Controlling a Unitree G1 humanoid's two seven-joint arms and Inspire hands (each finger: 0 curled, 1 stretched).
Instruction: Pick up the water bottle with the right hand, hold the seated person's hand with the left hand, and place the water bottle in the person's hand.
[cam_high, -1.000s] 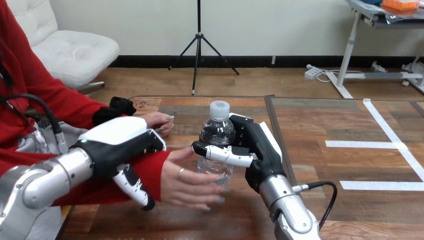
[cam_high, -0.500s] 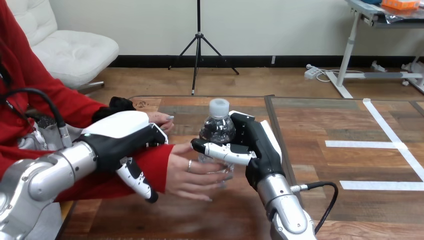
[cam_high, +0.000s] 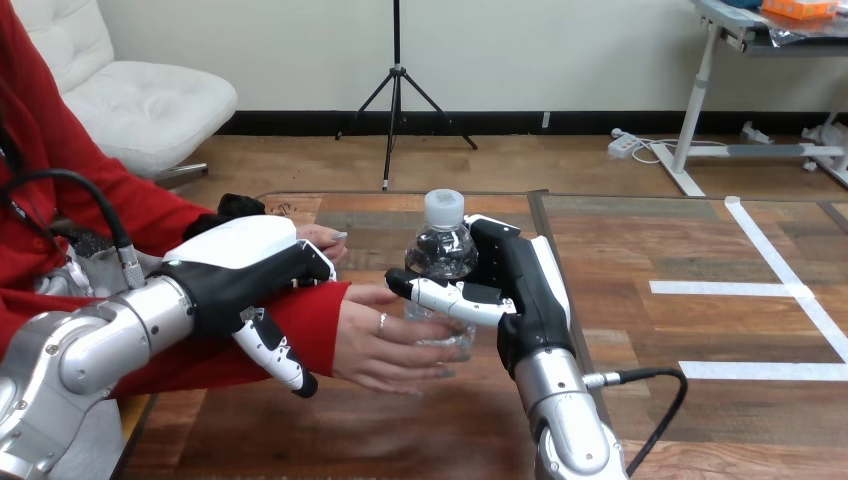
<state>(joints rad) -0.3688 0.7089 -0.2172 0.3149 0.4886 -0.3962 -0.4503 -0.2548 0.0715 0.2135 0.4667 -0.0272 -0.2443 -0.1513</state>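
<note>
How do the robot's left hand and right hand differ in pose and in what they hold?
The left hand curls from above round the person's wrist; the right hand grips the water bottle from the side. The left hand lies palm-down; the right hand stands upright. Both are shut on something.

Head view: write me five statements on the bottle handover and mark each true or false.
1. The right hand is curled round the water bottle. True.
2. The water bottle lies on its side on the table. False: it stands upright in the right hand.
3. The person's hand touches the bottle's lower part. True.
4. The bottle's cap is missing. False: the white cap is on.
5. The left hand is curled round the person's wrist. True.
</note>
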